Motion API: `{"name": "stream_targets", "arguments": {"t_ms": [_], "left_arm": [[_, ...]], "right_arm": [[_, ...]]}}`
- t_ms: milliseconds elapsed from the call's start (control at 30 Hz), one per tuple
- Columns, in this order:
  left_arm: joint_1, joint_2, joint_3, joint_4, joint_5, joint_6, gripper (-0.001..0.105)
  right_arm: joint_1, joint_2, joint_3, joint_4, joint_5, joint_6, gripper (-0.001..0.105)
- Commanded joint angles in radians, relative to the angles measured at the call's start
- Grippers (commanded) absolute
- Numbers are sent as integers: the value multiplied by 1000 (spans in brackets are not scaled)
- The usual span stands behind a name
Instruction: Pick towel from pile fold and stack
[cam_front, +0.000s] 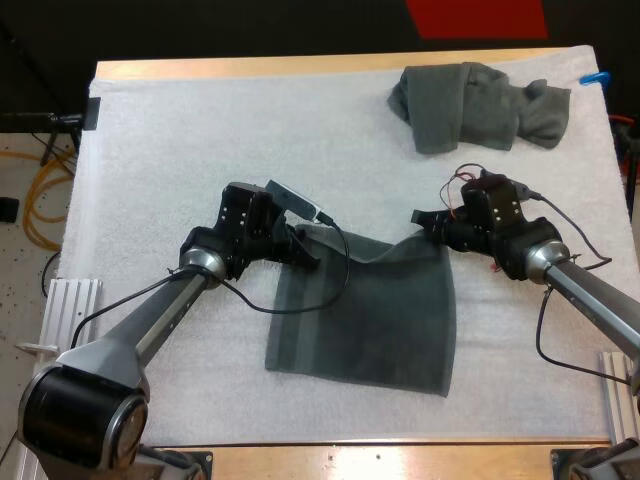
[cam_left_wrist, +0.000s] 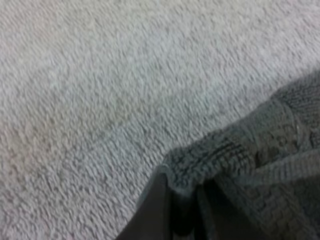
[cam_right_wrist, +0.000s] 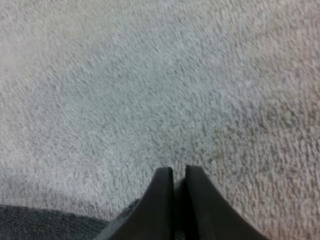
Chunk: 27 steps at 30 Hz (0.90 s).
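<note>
A dark grey-green towel (cam_front: 370, 310) lies spread on the middle of the white mat (cam_front: 200, 130), with its two far corners raised. My left gripper (cam_front: 305, 245) is at the far left corner. In the left wrist view its black fingers (cam_left_wrist: 160, 205) pinch a bunched fold of the towel (cam_left_wrist: 260, 150) between them. My right gripper (cam_front: 425, 225) is at the far right corner, and the right wrist view has its fingers (cam_right_wrist: 162, 195) pressed close together, with the towel's edge (cam_right_wrist: 40, 220) running in beneath them. A crumpled towel (cam_front: 480, 105) lies at the far right of the mat.
Bare mat stretches over the far left and along the front edge. The wooden table edge (cam_front: 250, 68) runs along the far side.
</note>
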Motion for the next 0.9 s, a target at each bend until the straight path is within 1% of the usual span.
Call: {"name": "stream_targets", "arguments": {"t_ms": [0,33,100,133,167,200,267,300,333,367,400,433,467,500,567,600,667,733,767,800,867], "left_arm": [[1,-5,-3,-30,8,2,0],[1,-5,-3,-36,8,4,1],[1,-5,-6,-43,8,5,5],[1,-5,-6,-49,8,5,9],[1,-5,-6,-56,8,5,16],[1,-5,-6,-57,8,5,21],[1,-8,-22,-54,8,-1,40],[1,-8,-27,-54,8,-2,48],[1,-8,-41,-46,8,-2,57],[1,-8,-68,-19,8,-2,65],[1,-8,-90,1,8,-2,67],[1,-11,-122,53,8,-2,71],[1,-17,-159,110,8,1,72],[1,-23,-171,129,8,5,72],[1,-60,-221,202,8,41,72],[1,-70,-227,217,8,52,72],[1,-135,-234,237,8,56,72],[1,-202,-234,262,8,54,72],[1,-247,-234,287,8,46,72],[1,-271,-234,304,8,46,72],[1,-363,-234,384,8,42,72]], "right_arm": [[-3,-6,-11,-21,-7,-3,0],[-3,-6,-15,-21,-2,-3,0],[-3,-6,-24,-23,-2,-3,3],[-3,-6,-30,-29,-2,-3,10],[-3,-6,-37,-39,-6,-3,21],[-3,-6,-41,-44,-8,-3,25],[-11,-6,-70,-44,-9,0,54],[-14,-6,-79,-44,-9,0,61],[-20,-6,-99,-44,-21,-3,70],[-29,-6,-115,-44,-40,-6,74],[-34,-8,-130,-44,-56,-9,74],[-40,-13,-147,-44,-84,-13,74],[-43,-26,-163,-41,-100,-13,73],[-43,-32,-168,-36,-101,-16,72],[-42,-85,-192,8,-93,-60,71],[-42,-102,-196,18,-88,-77,71],[-39,-170,-202,85,-65,-126,71],[-39,-236,-202,157,-45,-149,71],[-39,-281,-202,212,-31,-159,71],[-39,-297,-202,232,-24,-167,71],[-39,-386,-202,345,-6,-184,71]]}}
